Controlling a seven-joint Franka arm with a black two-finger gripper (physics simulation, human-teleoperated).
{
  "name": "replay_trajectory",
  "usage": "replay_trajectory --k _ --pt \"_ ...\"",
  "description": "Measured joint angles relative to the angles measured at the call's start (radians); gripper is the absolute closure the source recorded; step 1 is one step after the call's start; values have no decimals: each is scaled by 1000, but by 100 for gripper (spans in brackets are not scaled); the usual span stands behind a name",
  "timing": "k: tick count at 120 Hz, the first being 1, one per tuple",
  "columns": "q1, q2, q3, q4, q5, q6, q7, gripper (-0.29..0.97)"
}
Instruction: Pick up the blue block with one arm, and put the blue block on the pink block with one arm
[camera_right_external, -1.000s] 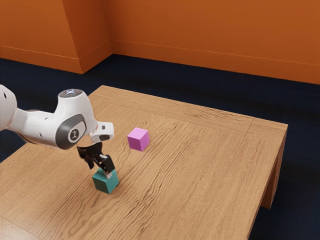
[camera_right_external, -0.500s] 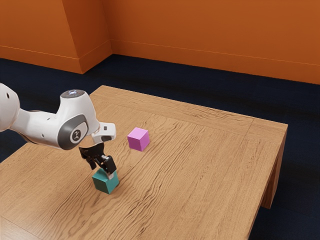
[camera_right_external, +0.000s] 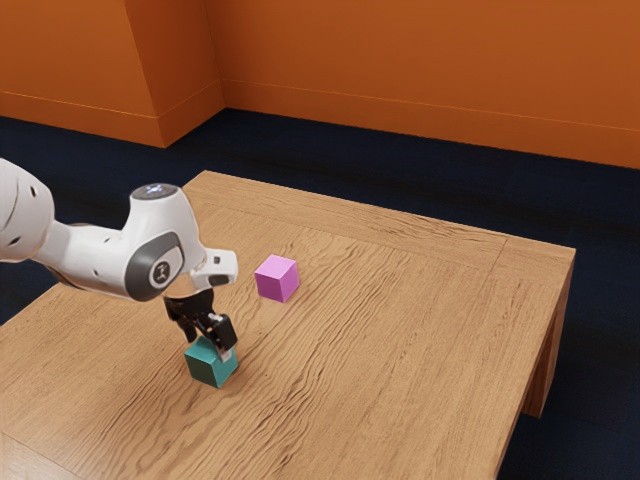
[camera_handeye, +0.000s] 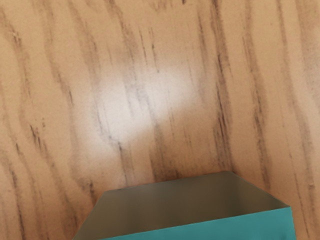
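The blue block (camera_right_external: 209, 364), teal in colour, rests on the wooden table (camera_right_external: 400, 330) near the exterior view's lower left. My gripper (camera_right_external: 207, 337) hangs right over it, its black fingers (camera_right_external: 225, 337) down at the block's top and standing apart, open. In the wrist view the blue block (camera_handeye: 190, 212) lies just under my hand. The pink block (camera_right_external: 277, 277) sits on the table further back and toward the exterior view's right, a short way from the blue one.
The table's front edge runs well away from the blue block on the exterior view's left. An orange wall (camera_right_external: 400, 60) and a dark floor (camera_right_external: 420, 180) lie beyond the table's far edge.
My arm has shifted a little toward the exterior view's right and lower, bringing the fingers closer onto the blue block. Neither block has moved.
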Motion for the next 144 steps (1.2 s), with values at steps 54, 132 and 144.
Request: replay_trajectory --k 54,132,144 --pt "0 36 -9 22 -33 -2 -1 0" --pt "-2 18 -6 -1 -52 -21 -20 2" --pt "-2 22 -6 -1 -52 -21 -21 3"
